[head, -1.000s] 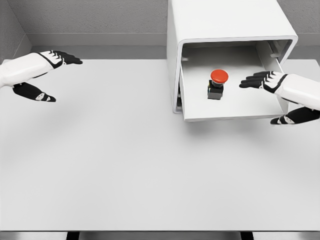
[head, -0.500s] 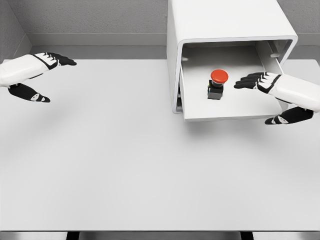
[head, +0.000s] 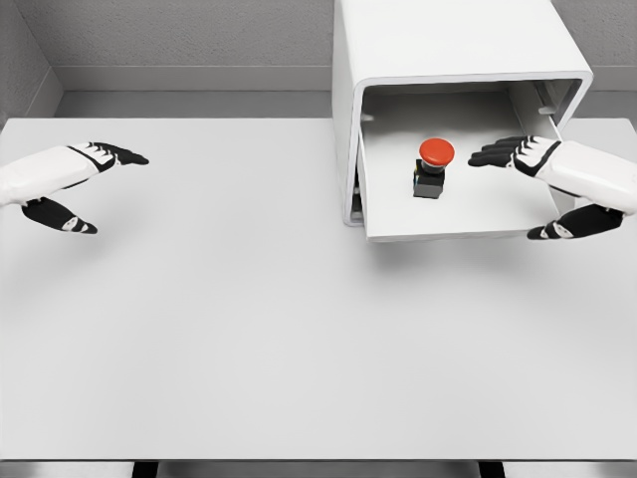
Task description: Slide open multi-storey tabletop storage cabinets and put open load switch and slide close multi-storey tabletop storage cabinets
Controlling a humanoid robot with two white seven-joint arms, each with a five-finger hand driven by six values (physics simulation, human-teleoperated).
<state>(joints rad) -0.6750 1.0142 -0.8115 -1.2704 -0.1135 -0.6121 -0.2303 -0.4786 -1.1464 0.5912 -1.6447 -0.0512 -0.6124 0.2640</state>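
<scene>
The right hand (head: pixel 537 184) hovers with fingers spread, holding nothing, just right of the switch (head: pixel 433 167); the switch stands upright in the cabinet's (head: pixel 448 45) pulled-out drawer (head: pixel 478 214). The left hand (head: pixel 75 184) hangs relaxed over the counter (head: pixel 249 329), well left of the cabinet.

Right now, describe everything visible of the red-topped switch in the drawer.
The switch is small: a round, glossy red mushroom cap on a dark, blocky body with a greenish tint low on its front. It stands upright on the floor of the pulled-out white drawer, near the middle, clear of the walls. Nothing else touches it; the right hand is open to its right, with a gap between them.
</scene>
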